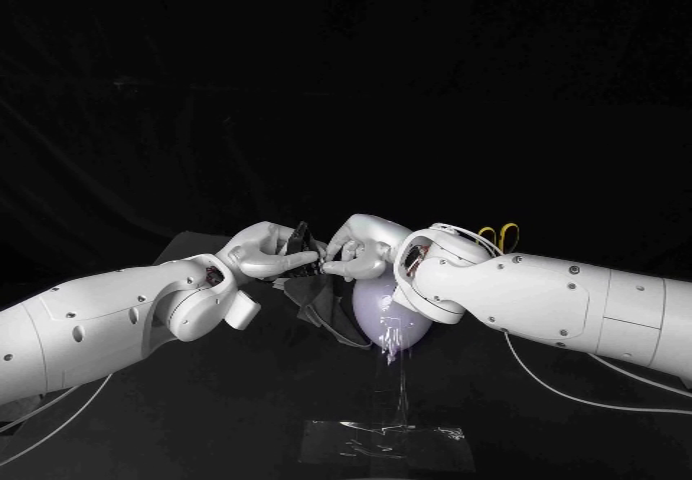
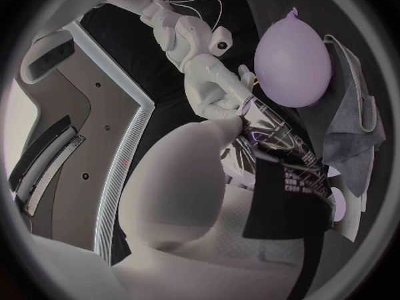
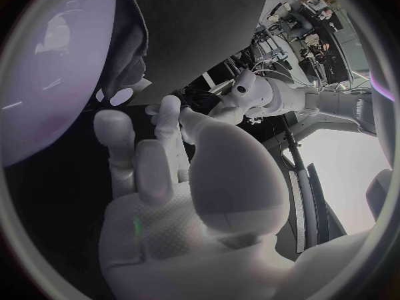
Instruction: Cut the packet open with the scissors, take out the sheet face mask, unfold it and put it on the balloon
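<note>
Packet: the black printed packet (image 2: 292, 180) is up off the table, right between your two hands and just beside the balloon.
Left hand: your left hand (image 1: 264, 252) has hold of the packet, fingers closed around it, with a dark corner poking up above them.
Right hand: your right hand (image 1: 361, 250) faces the left one, fingertips at the packet's shiny top edge. In the left wrist view the fingers are bunched there, but in its own wrist view they stand fairly straight and apart, so you can't tell whether it has a real grip.
Cloth: the dark grey cloth hangs in rumpled folds against the balloon's side, just beside the packet, with a couple of pale round spots showing on something beside it.
Balloon: the lavender balloon (image 2: 292, 60) sits below and behind both hands, knot pointing down toward a shiny clear patch (image 1: 387, 440) on the table (image 1: 202, 400).
Scissors: the yellow-handled scissors (image 1: 500, 236) peek out behind your right wrist, with neither hand on them.
</note>
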Available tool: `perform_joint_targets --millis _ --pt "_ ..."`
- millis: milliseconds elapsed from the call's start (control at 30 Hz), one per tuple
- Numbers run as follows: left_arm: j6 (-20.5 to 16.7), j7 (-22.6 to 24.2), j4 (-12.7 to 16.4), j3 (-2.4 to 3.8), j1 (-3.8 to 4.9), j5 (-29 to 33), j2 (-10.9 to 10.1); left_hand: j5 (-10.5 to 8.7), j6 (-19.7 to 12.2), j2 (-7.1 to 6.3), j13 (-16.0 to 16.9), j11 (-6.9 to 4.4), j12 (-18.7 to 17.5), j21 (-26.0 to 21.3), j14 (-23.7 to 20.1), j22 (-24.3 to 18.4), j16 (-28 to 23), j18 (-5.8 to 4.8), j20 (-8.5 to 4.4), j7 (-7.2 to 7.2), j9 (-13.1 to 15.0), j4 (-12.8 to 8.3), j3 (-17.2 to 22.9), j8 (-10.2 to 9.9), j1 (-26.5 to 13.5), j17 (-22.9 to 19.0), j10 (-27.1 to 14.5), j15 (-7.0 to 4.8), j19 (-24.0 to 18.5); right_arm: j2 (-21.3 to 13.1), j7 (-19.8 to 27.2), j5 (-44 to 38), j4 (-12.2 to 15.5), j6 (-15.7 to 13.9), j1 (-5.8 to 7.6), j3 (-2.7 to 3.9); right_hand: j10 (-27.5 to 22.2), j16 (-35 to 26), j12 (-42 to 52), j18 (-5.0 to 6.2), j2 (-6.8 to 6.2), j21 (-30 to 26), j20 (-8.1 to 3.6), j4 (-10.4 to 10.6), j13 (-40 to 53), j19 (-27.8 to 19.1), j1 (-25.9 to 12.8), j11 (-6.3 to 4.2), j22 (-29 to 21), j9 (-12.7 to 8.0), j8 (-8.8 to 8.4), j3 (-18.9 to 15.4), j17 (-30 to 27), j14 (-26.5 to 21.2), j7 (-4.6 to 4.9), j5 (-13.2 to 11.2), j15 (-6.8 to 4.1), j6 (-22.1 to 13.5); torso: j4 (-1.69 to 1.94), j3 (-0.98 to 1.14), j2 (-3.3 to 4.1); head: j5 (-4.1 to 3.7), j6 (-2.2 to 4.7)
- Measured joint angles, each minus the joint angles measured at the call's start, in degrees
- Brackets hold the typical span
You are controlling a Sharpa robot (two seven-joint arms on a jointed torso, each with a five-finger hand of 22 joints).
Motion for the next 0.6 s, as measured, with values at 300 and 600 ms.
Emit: perform_joint_targets --millis 300,600 --pt "-0.35 -0.14 0.11 -0.01 -0.01 0.36 0.14 0.00 -0.01 0.00 0.05 0.00 0.21 0.00 -0.01 -0.01 0.00 0.00 0.00 0.01 0.07 0.00 0.00 0.00 0.00 0.00 0.00 0.01 0.00 0.57 -0.13 3.44 -0.54 -0.96 -0.35 0.00 3.77 2.08 4.94 -0.42 2.89 2.47 -1.03 -4.82 4.25 1.03 3.08 -1.59 3.21 1.36 3.34 5.77 4.56 -0.10 -1.87 -0.26 -1.33 3.55 0.04 -0.02 0.00 -0.12 0.10" --pt "-0.72 -0.05 0.12 0.06 0.06 1.41 0.18 0.00 -0.03 0.17 0.05 0.00 0.21 0.00 0.39 -0.01 0.21 0.00 -0.01 0.01 0.22 0.00 0.00 0.00 -0.17 0.07 0.41 0.03 -0.01 0.58 0.85 14.59 -0.64 -1.46 -0.51 -0.09 4.53 3.98 11.22 -0.47 4.10 2.70 -1.03 -5.28 10.39 1.03 1.21 -0.84 3.91 1.36 3.45 7.45 8.66 -0.30 -1.97 -0.48 -1.54 3.65 0.01 -0.03 -0.03 -0.13 0.15"
